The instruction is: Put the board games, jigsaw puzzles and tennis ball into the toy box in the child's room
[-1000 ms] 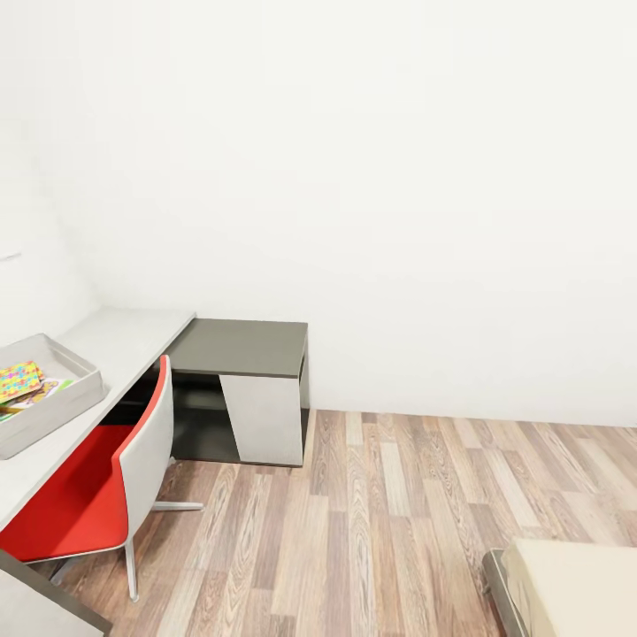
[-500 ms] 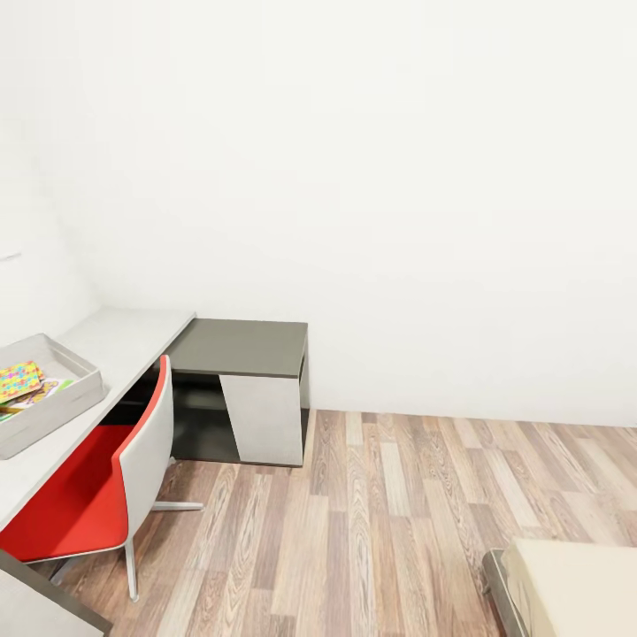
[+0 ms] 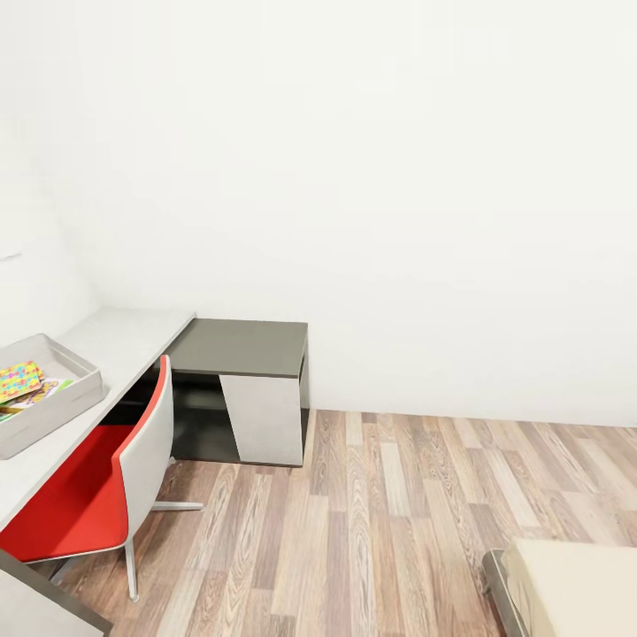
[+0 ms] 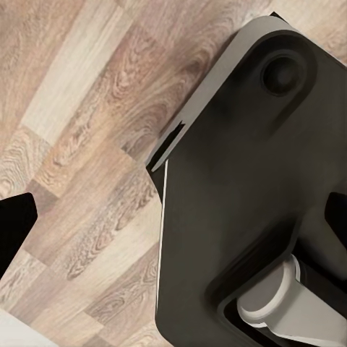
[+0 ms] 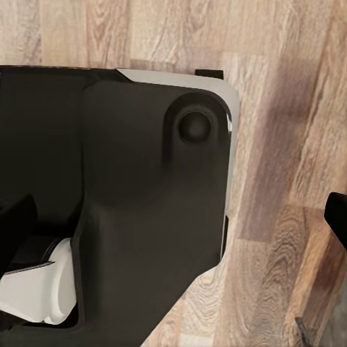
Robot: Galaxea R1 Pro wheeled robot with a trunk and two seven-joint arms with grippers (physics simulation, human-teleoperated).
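— Head view is showing the shallow pale grey toy box (image 3: 75, 389) sitting on the long pale grey table (image 3: 133, 334) at far left, with a multicoloured jigsaw sheet (image 3: 18, 380) lying inside it. Where is the remaining work lying?

— Probably at the low cream-mattressed bed (image 3: 575, 588), whose corner is peeking in at lower right, opposite the box, so the right arm is likely nearer.

— And the grippers?

— Both wrist cameras are looking past dark fingertips (image 4: 14, 224) at the wooden plank floor (image 3: 398, 522) and the robot's black base (image 5: 144, 217); fingers are standing wide apart, holding nothing.
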